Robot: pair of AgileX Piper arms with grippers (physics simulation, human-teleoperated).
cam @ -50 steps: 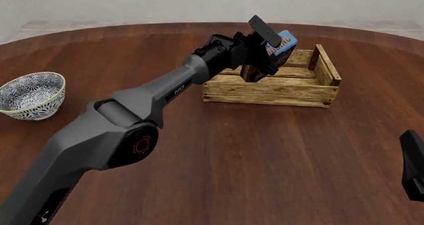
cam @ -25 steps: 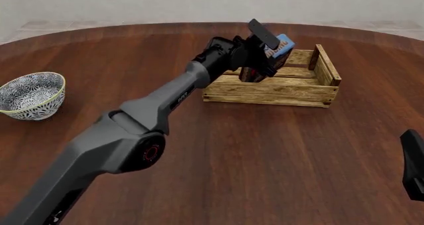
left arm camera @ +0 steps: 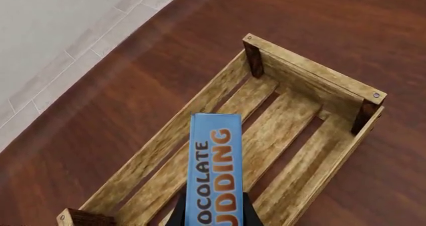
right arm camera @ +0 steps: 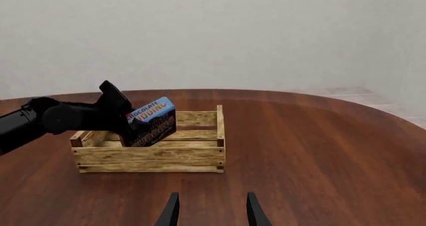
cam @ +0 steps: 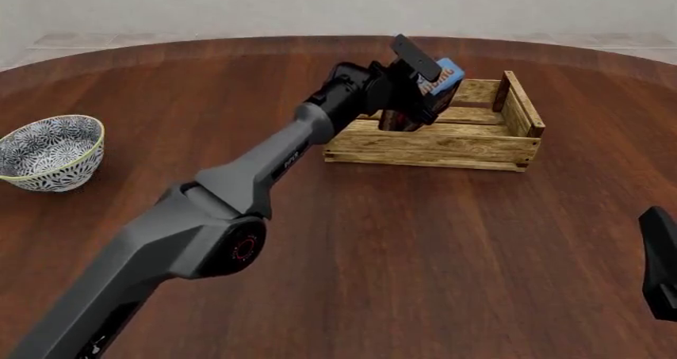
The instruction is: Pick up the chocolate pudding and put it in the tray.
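My left gripper (cam: 423, 85) is shut on the chocolate pudding carton (cam: 441, 78) and holds it tilted above the tray (cam: 434, 143), a light-wood slatted crate. In the left wrist view the carton's blue top (left arm camera: 215, 171) hangs over the tray's slatted floor (left arm camera: 280, 131). In the right wrist view the carton (right arm camera: 151, 121) sits over the tray's left half (right arm camera: 149, 156), with the left gripper's fingers (right arm camera: 114, 104) around it. My right gripper (right arm camera: 209, 211) is open and empty, low over the table well short of the tray; only part of it (cam: 658, 260) shows at the front view's right edge.
A white-and-grey patterned bowl (cam: 50, 153) stands at the far left of the brown wooden table (cam: 423, 248). The left arm (cam: 254, 185) stretches diagonally across the table toward the tray.
My left gripper has lowered the carton slightly over the tray. The right arm has not moved.
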